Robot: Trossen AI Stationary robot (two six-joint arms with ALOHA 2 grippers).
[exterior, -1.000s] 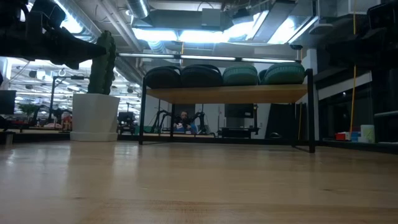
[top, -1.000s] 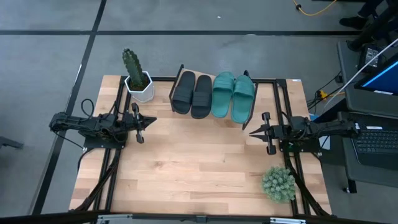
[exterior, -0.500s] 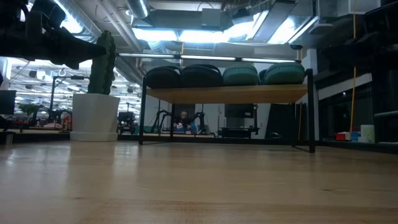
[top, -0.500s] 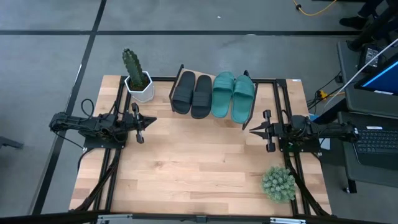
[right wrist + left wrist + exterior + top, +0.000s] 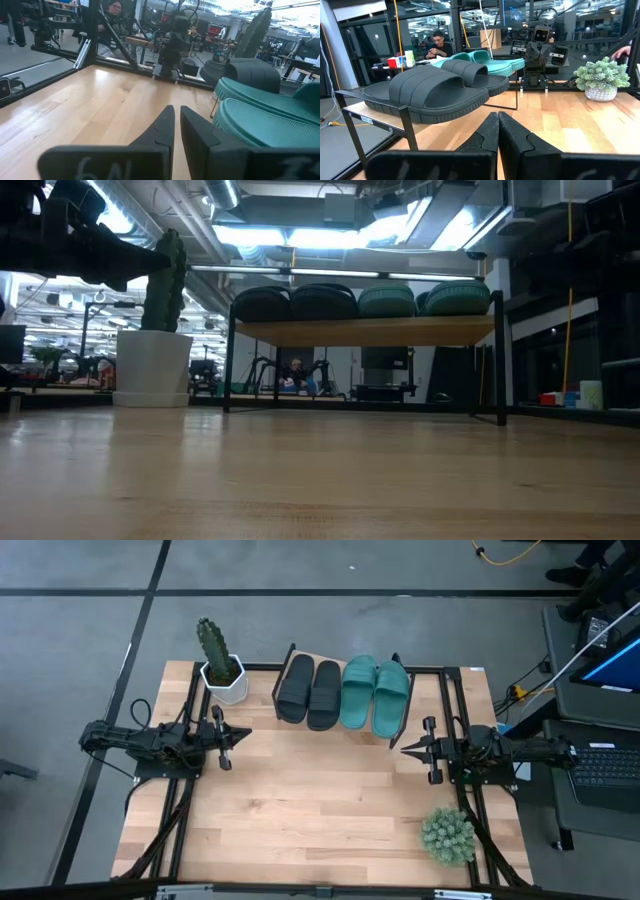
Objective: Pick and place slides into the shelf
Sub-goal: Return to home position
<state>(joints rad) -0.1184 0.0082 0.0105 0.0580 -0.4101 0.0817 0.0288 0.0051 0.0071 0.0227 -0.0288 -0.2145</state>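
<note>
Two black slides (image 5: 309,692) and two teal-green slides (image 5: 375,695) lie side by side, soles down, on the shelf (image 5: 365,331) at the table's far edge. From the low view the black pair (image 5: 292,303) and the teal pair (image 5: 420,300) sit on its slanted board. My left gripper (image 5: 243,734) is shut and hovers near the table's left side, pointing right, with the black slide (image 5: 437,92) just ahead of it. My right gripper (image 5: 404,750) is shut near the right side, pointing left, beside the teal slide (image 5: 270,125).
A cactus in a white pot (image 5: 222,670) stands left of the shelf. A small bushy green plant (image 5: 447,835) sits near the table's right near corner. Bare wooden tabletop (image 5: 320,800) stretches between the arms. A person (image 5: 437,42) sits beyond the table.
</note>
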